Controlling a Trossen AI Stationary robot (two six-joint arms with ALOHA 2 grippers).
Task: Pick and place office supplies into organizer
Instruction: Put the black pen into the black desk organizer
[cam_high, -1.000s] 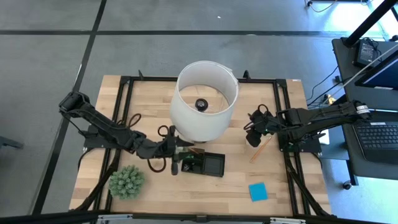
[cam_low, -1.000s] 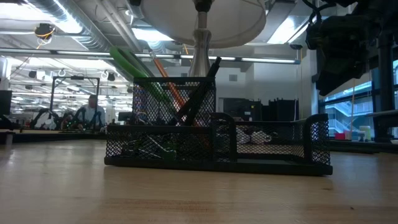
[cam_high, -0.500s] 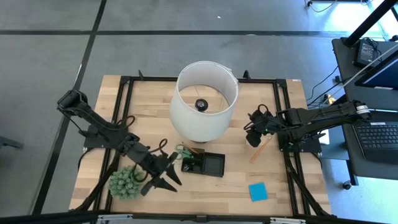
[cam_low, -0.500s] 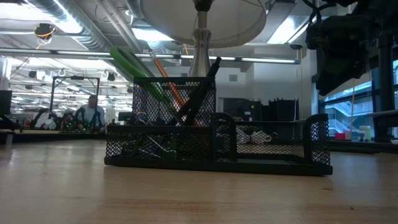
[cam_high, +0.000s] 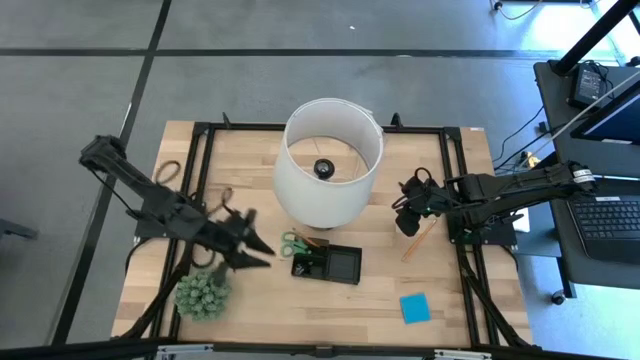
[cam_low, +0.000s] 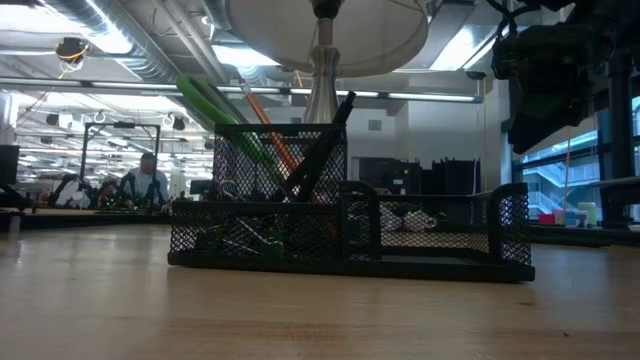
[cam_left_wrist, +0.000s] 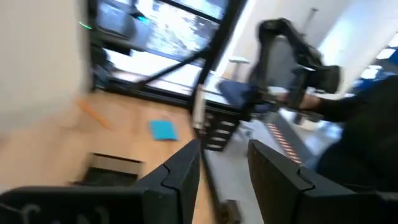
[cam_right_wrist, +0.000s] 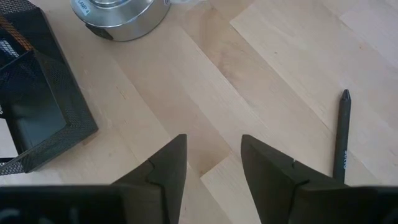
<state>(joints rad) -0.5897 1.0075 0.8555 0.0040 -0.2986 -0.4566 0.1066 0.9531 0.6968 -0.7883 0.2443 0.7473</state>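
The black mesh organizer (cam_high: 327, 264) stands on the table in front of the lamp. Green-handled scissors (cam_high: 293, 243) lean out over its left end. In the low view, scissors (cam_low: 213, 104), an orange pencil (cam_low: 266, 126) and dark pens (cam_low: 325, 140) stick up slanting from its taller compartment (cam_low: 280, 190). My left gripper (cam_high: 260, 254) hovers open left of the organizer, pointing toward it, with nothing between its fingers (cam_left_wrist: 180, 168). My right gripper (cam_high: 405, 222) hangs open above bare table (cam_right_wrist: 213, 146), near a dark pen (cam_right_wrist: 341, 134) and another orange pencil (cam_high: 420, 240). A blue sticky-note pad (cam_high: 415, 307) lies at the near right.
A big white lampshade (cam_high: 330, 160) stands over the table's middle, its metal base (cam_right_wrist: 118, 15) just behind the organizer. A spiky green plant ball (cam_high: 203, 295) sits at the near left, close below my left arm. Black frame rails (cam_high: 200, 180) run along the table's sides.
My left gripper has drawn back from the organizer's left end toward the table's left edge, rising and swinging first toward the near edge, then back, its wrist turning. The scissors and the other things in the organizer stay as they were.
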